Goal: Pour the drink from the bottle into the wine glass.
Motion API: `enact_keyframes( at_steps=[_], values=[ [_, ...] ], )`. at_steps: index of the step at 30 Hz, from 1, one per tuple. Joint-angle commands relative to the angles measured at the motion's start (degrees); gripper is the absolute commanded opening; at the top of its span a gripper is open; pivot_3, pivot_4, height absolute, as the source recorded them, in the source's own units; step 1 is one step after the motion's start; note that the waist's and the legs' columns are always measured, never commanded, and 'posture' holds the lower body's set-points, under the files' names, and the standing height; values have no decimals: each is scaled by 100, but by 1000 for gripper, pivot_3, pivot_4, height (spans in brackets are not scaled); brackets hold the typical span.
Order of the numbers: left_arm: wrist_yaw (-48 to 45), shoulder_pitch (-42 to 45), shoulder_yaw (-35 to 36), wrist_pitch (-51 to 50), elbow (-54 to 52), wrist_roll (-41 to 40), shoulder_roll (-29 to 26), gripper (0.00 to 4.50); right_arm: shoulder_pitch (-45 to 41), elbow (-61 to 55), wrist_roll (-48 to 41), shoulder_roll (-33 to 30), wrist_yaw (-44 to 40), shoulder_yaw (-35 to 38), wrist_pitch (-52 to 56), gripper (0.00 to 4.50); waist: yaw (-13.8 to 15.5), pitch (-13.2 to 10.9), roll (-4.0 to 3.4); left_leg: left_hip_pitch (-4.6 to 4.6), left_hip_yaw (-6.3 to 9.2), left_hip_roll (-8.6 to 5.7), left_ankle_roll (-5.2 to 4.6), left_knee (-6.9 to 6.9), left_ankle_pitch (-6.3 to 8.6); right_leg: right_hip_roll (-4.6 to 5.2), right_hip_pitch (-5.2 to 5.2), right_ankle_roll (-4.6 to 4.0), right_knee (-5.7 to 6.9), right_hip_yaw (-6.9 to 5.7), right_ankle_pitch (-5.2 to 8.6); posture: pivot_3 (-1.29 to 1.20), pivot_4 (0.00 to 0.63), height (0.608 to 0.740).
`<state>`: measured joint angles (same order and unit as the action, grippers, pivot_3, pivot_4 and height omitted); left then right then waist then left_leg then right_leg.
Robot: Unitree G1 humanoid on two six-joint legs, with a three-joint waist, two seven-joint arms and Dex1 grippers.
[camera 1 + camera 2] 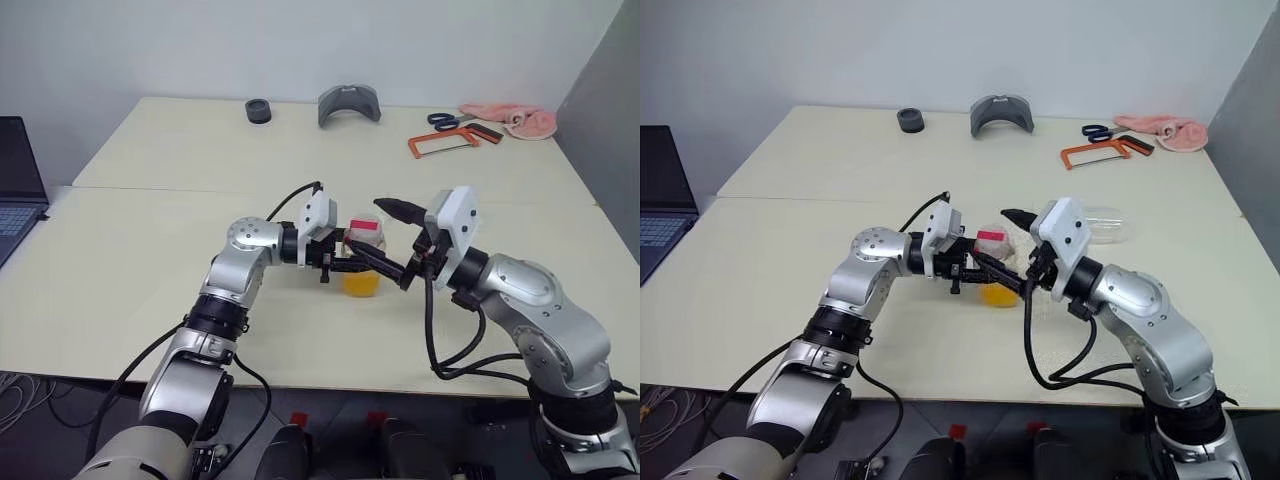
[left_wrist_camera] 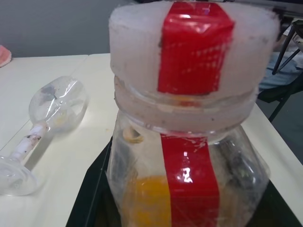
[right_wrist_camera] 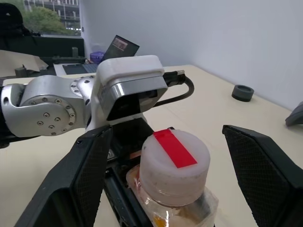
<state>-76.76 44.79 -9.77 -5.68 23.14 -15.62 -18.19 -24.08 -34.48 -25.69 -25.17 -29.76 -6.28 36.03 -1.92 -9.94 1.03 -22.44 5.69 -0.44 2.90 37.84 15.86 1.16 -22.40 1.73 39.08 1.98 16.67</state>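
Bottle [image 1: 363, 258] sits upright at table [image 1: 140, 250] centre, clamped high on its body by the left gripper [image 1: 352, 263]. Thin plastic, light, about a third full of drink [image 1: 361, 284]: likely squashy, so grip the stiff cap [image 3: 175, 161]. Right gripper [image 3: 175, 189] is spread wide, fingers [image 3: 75, 184] straddling that cap at 9 and 3 o'clock, not touching. Wine glass [image 2: 45, 127] lies tipped over beyond the bottle.

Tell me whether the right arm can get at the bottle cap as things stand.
Probably yes. The right gripper stands open with its jaws either side of the cap, nothing between them. The left gripper grips the bottle lower down, leaving the cap free.
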Motion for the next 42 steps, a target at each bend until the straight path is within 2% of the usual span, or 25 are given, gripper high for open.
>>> enact_keyframes(
  at_steps=[1,20,33,42],
  values=[
    [-13,143,55,109,-139,-82,30,1724,-138,-33,133,93,74,-49,-171,3952,-1,0,0,0,1,0,0,0,0,0,0,0,0,-1,0,0,150,740],
    [-15,137,43,99,-151,-57,23,1724,17,106,328,64,64,120,-202,3952,0,0,0,0,0,0,0,0,0,0,0,0,0,0,0,0,150,740],
    [-19,130,47,101,-163,-56,11,1724,85,-15,127,33,-26,195,-81,3952,0,0,0,0,0,0,0,0,0,0,0,0,0,0,0,0,150,740],
    [-17,135,49,106,-152,-52,9,1724,56,-57,-359,77,-50,256,233,3952,0,0,0,0,1,1,0,0,0,0,0,0,0,0,0,0,150,740]
  ],
)
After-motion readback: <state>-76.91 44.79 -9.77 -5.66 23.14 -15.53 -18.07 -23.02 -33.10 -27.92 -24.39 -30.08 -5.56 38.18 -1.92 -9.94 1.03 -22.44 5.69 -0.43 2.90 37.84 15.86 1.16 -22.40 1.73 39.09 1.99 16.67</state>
